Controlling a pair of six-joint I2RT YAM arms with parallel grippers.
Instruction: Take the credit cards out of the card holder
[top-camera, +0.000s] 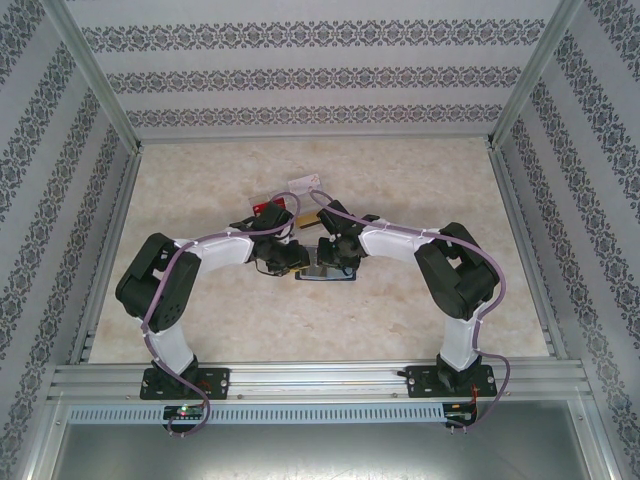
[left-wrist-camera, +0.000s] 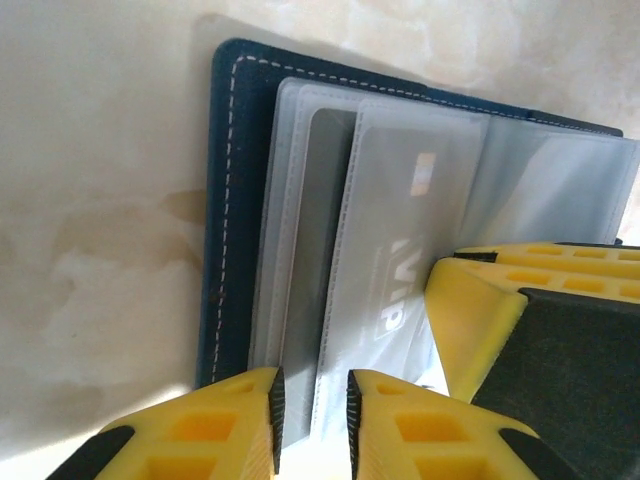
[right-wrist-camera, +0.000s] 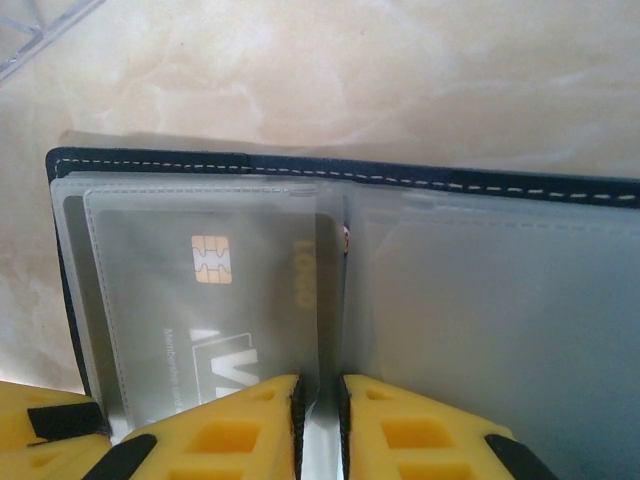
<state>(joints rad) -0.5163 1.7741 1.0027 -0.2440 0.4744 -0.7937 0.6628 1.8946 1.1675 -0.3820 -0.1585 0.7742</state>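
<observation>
The navy card holder (top-camera: 325, 273) lies open at the table's middle, under both grippers. A grey card (right-wrist-camera: 200, 290) with a gold chip sits in a clear sleeve, and its edge sticks out toward the spine. My right gripper (right-wrist-camera: 320, 420) is part open around that edge. My left gripper (left-wrist-camera: 311, 415) stands open over the sleeves (left-wrist-camera: 300, 250), its jaws either side of a sleeve edge. The same grey card (left-wrist-camera: 400, 250) shows "VIP" lettering. The red card (top-camera: 268, 208), white-pinkish card (top-camera: 300, 183) and orange-gold card (top-camera: 305, 215) lie on the table behind the holder.
The marble-look table (top-camera: 200, 180) is fenced by metal frame rails (top-camera: 110, 100) and patterned walls. The two grippers almost touch, and the right gripper's yellow finger (left-wrist-camera: 470, 310) crowds the left wrist view. The three loose cards lie just beyond the grippers.
</observation>
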